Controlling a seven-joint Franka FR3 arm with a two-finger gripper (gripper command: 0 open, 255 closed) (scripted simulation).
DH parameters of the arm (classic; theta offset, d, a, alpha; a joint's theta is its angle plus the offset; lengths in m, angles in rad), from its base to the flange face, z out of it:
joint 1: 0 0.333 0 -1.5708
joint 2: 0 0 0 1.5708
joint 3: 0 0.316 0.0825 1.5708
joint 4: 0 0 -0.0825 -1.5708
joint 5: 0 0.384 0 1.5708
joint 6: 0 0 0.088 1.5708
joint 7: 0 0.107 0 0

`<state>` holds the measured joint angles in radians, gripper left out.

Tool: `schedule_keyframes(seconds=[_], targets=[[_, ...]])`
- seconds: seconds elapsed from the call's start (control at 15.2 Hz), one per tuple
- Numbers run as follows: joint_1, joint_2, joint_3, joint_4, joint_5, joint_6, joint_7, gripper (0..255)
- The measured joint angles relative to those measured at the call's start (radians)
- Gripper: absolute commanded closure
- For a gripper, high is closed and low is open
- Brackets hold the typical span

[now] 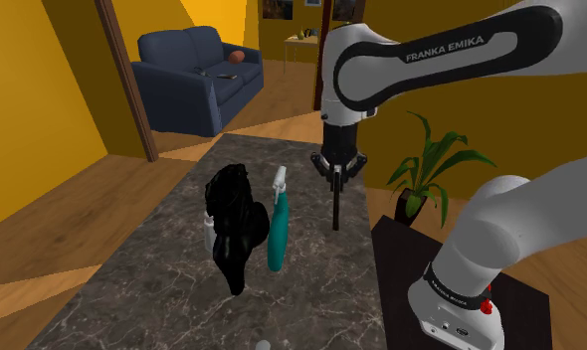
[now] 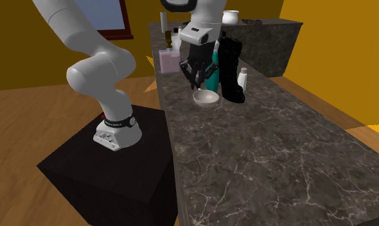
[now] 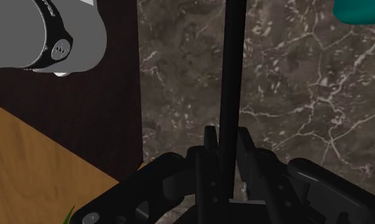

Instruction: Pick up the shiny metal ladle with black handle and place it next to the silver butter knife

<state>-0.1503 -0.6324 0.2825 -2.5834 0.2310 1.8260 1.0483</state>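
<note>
The ladle is clasped by its black handle in the gripper, hanging over the marble countertop near the teal bottle. It is best carried slowly and kept clear of that bottle, since the long handle could pivot in so narrow a grip.

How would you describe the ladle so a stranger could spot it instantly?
Start at the dark marble counter; over it the black pincer hangs. The ladle is clasped in it, thin black handle roughly level, round silvery bowl just beyond the fingers. Its neighbours, a teal bottle and a tall black object, have no bowl.
</note>
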Motion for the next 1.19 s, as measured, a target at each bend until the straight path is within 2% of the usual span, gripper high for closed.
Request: schedule_keyframes(seconds=[0.53,1.19], targets=[[0.117,-0.045,0.155,-0.008,0.136,-0.006,0.189,255],[0.206,0.027,0.371,0.107,0.260,0.018,0.442,255]])
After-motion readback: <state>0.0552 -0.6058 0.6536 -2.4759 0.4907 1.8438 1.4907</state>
